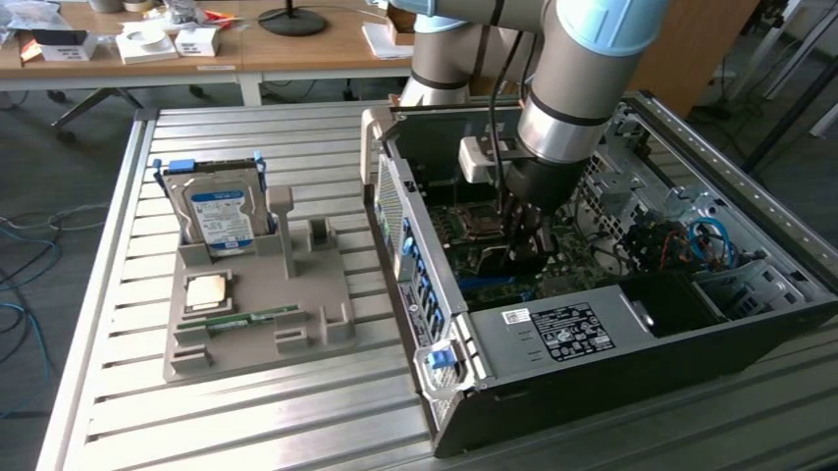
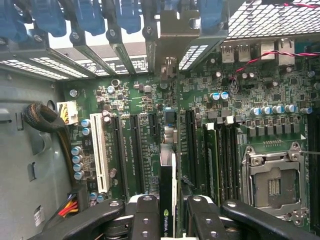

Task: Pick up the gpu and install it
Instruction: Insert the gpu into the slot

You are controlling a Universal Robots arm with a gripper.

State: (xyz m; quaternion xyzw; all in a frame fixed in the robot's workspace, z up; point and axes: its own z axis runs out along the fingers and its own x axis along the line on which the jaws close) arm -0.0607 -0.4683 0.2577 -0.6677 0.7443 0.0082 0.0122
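Exterior view: arm reaches down into the open computer case (image 1: 629, 324), and the gripper (image 1: 521, 240) sits low over the motherboard, between the case walls; the finger gap can't be read from here, as what's between the fingers is just dark. The case is grey sheet metal with perforated panels and a white label on the near block. On the exterior view's left, a grey moulded tray (image 1: 255, 339) rests on the slatted aluminium table (image 1: 118, 392). It carries a silver hard drive (image 1: 220, 216) standing upright with a blue label, a square chip (image 1: 207, 291) lying flat, and a slim green memory stick (image 1: 242, 319). Wrist view: the gripper (image 2: 167, 212) is partly closed, its black fingers (image 2: 147, 217) pinching the gpu (image 2: 166, 187) from both sides. The card is seen edge-on, thin and black with a small green logo, and lines up along the green motherboard (image 2: 145, 100) between long black slots, beside a white slot (image 2: 100, 155). A metal CPU socket (image 2: 272, 182) is off to one side, and blue clips (image 2: 90, 15) line the case edge.
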